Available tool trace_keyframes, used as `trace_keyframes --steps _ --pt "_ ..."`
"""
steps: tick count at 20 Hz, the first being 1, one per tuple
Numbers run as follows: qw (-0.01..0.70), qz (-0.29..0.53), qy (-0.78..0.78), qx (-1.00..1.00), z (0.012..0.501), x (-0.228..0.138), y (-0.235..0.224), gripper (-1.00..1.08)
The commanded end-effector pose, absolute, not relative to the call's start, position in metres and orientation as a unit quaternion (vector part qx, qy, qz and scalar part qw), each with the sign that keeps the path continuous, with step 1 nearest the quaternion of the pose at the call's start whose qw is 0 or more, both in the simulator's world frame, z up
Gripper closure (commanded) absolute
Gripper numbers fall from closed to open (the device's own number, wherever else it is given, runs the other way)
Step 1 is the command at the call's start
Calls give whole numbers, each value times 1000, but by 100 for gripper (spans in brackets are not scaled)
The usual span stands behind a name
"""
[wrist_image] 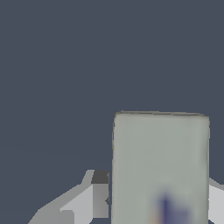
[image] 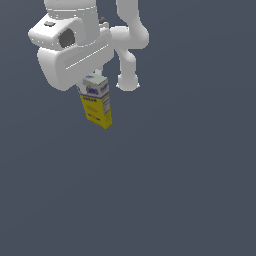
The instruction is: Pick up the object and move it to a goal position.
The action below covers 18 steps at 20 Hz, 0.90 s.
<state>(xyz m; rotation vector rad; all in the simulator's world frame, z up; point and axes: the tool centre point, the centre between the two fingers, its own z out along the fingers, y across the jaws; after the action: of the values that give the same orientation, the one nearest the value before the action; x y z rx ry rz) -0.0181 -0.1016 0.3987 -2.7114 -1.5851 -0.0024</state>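
Dark floor point(image: 175, 190); end effector point(wrist_image: 153, 197) fingers visibly clamp carton point(image: 96, 102) only wrist-side.

Exterior view looks from afar; wrist view hugs the carton point(wrist_image: 159, 166).

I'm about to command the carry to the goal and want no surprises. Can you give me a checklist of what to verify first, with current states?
1. Carton held by the gripper: ok, fingers flank it in the wrist view.
2. Carton hanging off the surface: cannot tell, no shadow or contact is visible.
3. Carton upright: not ok, it hangs slightly tilted in the exterior view.
4. Obstacles nearby: ok, none visible in either view.
5. Goal position located: cannot tell, no marker shows.
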Motion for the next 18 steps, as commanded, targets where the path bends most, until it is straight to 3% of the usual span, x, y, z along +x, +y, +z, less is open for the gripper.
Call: trace_keyframes --steps 1,18 --pt "1 0 -505 -863 415 -15 -114 108" --pt "0 0 -505 -863 493 6 -173 108"
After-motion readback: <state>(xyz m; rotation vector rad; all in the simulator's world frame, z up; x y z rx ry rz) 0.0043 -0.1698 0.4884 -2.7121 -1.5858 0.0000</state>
